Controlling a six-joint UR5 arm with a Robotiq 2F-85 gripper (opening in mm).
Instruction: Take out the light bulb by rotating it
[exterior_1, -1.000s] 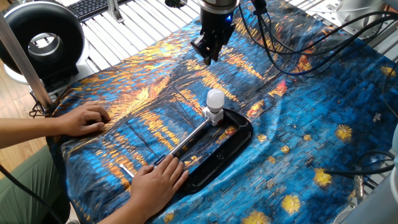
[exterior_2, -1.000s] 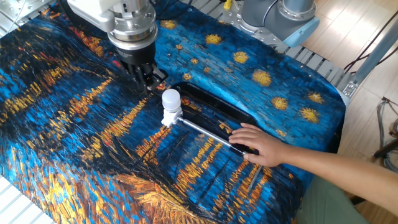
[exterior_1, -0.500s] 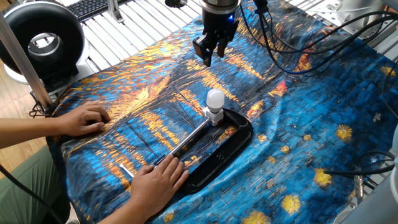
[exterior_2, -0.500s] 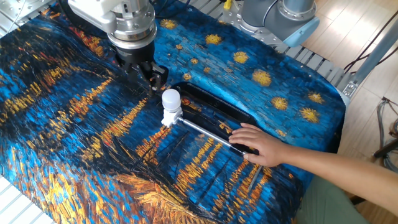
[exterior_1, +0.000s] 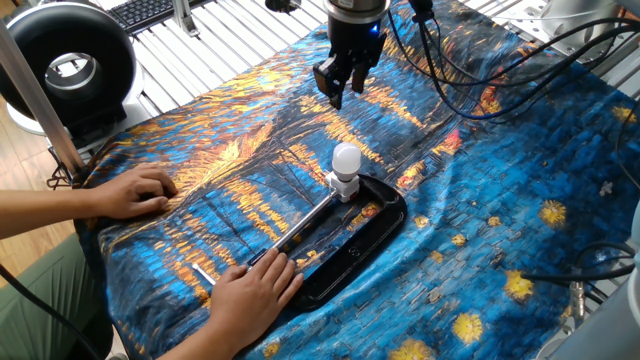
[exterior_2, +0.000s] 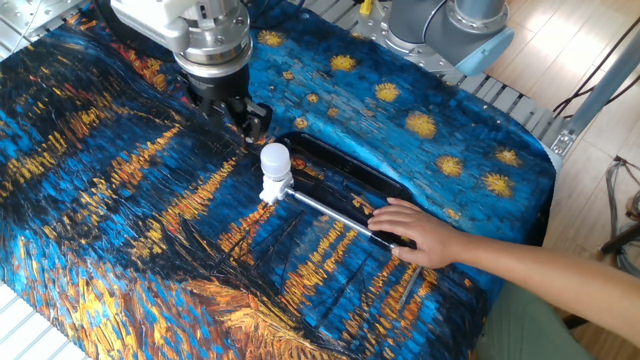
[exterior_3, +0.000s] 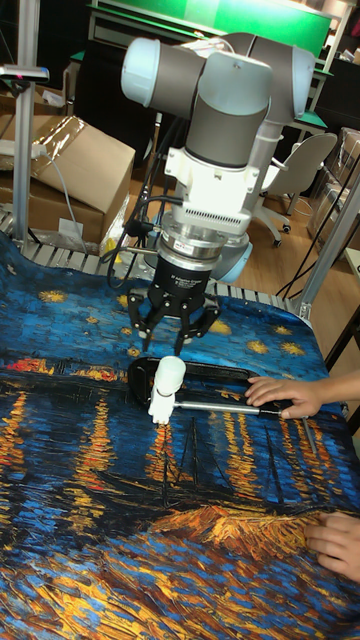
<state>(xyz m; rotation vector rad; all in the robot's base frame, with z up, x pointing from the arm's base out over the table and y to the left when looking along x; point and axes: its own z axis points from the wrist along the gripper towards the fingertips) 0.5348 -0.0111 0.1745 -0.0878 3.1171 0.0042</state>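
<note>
At the left of the one fixed view you see a black ring-shaped device (exterior_1: 68, 62) beyond the cloth's edge. A person's hand (exterior_1: 135, 190) lies flat on the blue and orange painted cloth (exterior_1: 520, 180) that covers the table. A second hand (exterior_1: 250, 295) presses down on the near end of an open black frame (exterior_1: 385, 215).

The frame has a metal rod (exterior_1: 305, 222) running along one side. At the rod's far end sits a white cube-shaped socket (exterior_1: 343, 186), and the light bulb (exterior_1: 346, 158) stands upright in that socket, globe uppermost.

Your gripper (exterior_1: 338, 92) hangs above the cloth, beyond the bulb and apart from it, pointing down. Its fingers are spread, with nothing between them.

In the other fixed view, the gripper (exterior_2: 247, 128) is at the left, just beyond the light bulb (exterior_2: 274, 160), with a visible gap between the two. The frame (exterior_2: 385, 185) extends to the right, where the hand (exterior_2: 415, 232) rests on it and covers the rod's end.

In the tall fixed view, the gripper (exterior_3: 170, 328) is above and behind the light bulb (exterior_3: 166, 376), fingers splayed. The frame (exterior_3: 225, 374) lies to the right, held by the hand (exterior_3: 290, 394).
</note>
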